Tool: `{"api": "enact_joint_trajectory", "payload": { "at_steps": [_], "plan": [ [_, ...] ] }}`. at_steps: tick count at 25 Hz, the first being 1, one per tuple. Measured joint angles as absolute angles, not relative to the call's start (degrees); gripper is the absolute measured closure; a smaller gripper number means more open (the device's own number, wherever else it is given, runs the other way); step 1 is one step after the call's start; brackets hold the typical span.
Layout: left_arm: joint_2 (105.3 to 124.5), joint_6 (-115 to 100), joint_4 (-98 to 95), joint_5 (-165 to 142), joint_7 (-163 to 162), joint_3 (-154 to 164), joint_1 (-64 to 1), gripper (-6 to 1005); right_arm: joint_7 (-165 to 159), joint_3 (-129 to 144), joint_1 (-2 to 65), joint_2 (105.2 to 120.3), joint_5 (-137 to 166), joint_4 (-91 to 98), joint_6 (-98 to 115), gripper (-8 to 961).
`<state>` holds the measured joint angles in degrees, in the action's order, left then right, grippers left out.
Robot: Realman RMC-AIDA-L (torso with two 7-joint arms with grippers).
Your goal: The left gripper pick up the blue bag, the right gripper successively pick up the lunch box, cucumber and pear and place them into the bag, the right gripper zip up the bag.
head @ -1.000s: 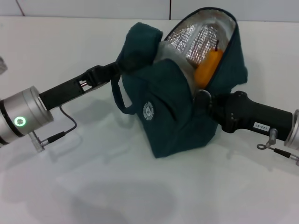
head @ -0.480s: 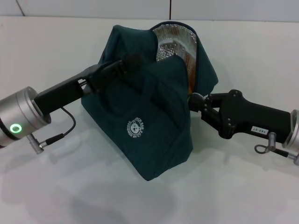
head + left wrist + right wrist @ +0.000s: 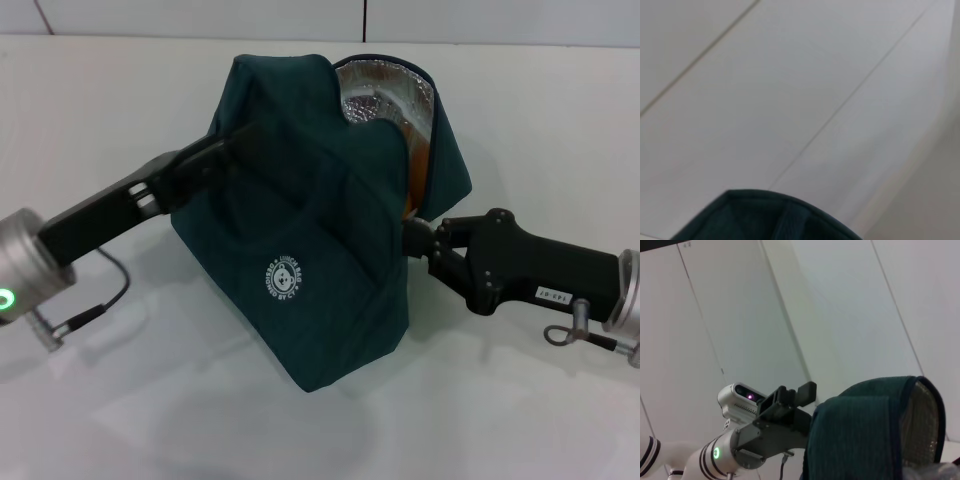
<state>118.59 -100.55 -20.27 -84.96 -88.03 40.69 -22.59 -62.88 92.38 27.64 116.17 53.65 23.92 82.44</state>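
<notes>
Currently the blue bag [image 3: 300, 240] hangs slumped over the surface [image 3: 120, 400], left gripper [image 3: 225, 152] jaws open beside its top fabric, right gripper [image 3: 412, 238] at the open mouth, its jaws closed; soft, floppy, probably loaded, best held by handle or rim.

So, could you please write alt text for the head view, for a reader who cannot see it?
A blue bag sits on a white table, its foil-lined mouth partly open. The left gripper reaches against its upper left side, and the right gripper meets its right edge.
</notes>
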Motion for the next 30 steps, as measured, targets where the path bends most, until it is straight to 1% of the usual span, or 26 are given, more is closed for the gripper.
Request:
{"api": "enact_joint_trajectory", "payload": {
  "at_steps": [3, 8, 12, 15, 17, 26, 30],
  "plan": [
    [117.89, -101.6, -20.4, -84.7, -87.0, 40.7, -20.5, 185, -62.9, 93.0, 27.6, 116.15, 53.7, 23.9, 82.5, 937],
    [117.45, -100.7, -20.2, -85.1, -84.4, 41.1, -15.6, 149, -62.9, 93.1, 27.5, 116.22, 53.7, 23.8, 82.5, 938],
    [118.25, -99.6, -19.9, -87.6, -82.8, 41.2, -13.3, 120, -62.7, 93.1, 27.5, 116.20, 53.7, 23.9, 83.0, 937],
    [119.14, -98.2, -19.8, -91.0, -81.7, 41.2, -13.1, 106, -62.6, 93.1, 27.5, 116.20, 53.6, 24.2, 83.2, 937],
    [119.39, -96.3, -18.9, -92.2, -81.1, 41.2, -13.5, 106, -62.5, 93.1, 27.5, 116.19, 53.6, 24.3, 83.4, 937],
    [119.52, -88.5, -13.3, -93.2, -77.6, 41.3, -17.0, 107, -62.0, 93.1, 27.5, 116.19, 53.6, 24.4, 84.6, 937],
    [119.64, -86.2, -13.0, -93.2, -77.1, 41.3, -17.6, 107, -61.7, 93.1, 27.7, 116.19, 53.5, 24.4, 85.1, 937]
  ]
}}
